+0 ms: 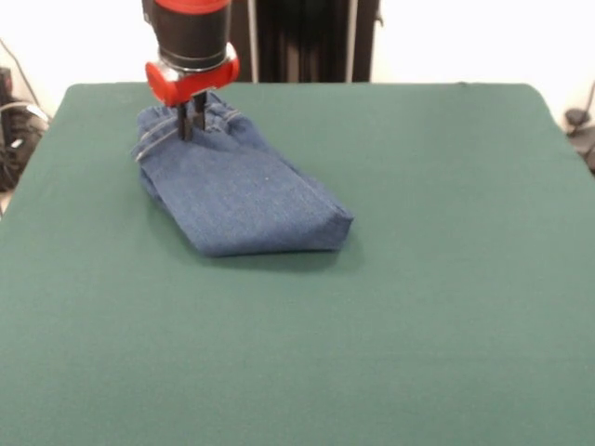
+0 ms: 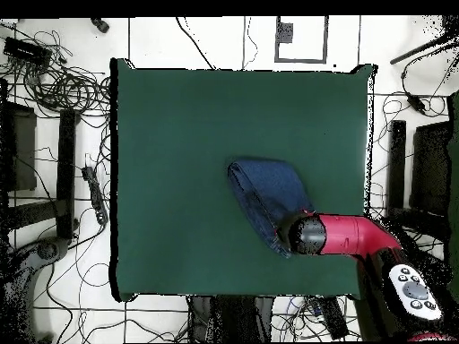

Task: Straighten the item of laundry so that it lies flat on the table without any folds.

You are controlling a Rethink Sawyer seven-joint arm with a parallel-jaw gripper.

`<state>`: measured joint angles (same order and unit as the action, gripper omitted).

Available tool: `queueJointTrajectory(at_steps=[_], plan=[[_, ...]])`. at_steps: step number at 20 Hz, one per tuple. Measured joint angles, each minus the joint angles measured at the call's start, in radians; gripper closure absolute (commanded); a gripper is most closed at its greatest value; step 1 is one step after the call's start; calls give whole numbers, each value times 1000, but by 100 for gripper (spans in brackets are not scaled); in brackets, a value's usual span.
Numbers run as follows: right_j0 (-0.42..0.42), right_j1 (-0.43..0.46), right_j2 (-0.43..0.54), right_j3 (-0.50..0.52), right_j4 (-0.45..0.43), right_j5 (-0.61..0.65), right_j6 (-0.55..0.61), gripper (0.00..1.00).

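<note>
The item of laundry, a small pair of blue denim jeans (image 1: 244, 190), lies folded over in a thick bundle on the far left part of the green table (image 1: 418, 279). Its stitched edge is at the far end and a folded edge at the near right. My gripper (image 1: 191, 125) comes straight down onto that far stitched edge, its two dark fingers close together and pinching the denim. In the overhead view the jeans (image 2: 267, 191) lie right of the table's (image 2: 170, 161) middle. The arm's round head (image 2: 307, 235) covers their near end and hides the fingers.
The red arm (image 2: 359, 235) reaches in from the lower right of the overhead view. Cables and black stands (image 2: 67, 170) lie on the floor around the table. The table's far edge (image 1: 297, 85) is close behind the jeans.
</note>
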<state>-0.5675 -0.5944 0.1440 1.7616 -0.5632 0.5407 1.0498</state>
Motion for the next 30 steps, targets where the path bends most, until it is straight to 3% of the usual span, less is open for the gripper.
queueJointTrajectory(at_steps=[19,30], plan=[[-7,-59,-28,97,-25,-37,0,100],[147,-76,-115,145,-34,-36,0,100]])
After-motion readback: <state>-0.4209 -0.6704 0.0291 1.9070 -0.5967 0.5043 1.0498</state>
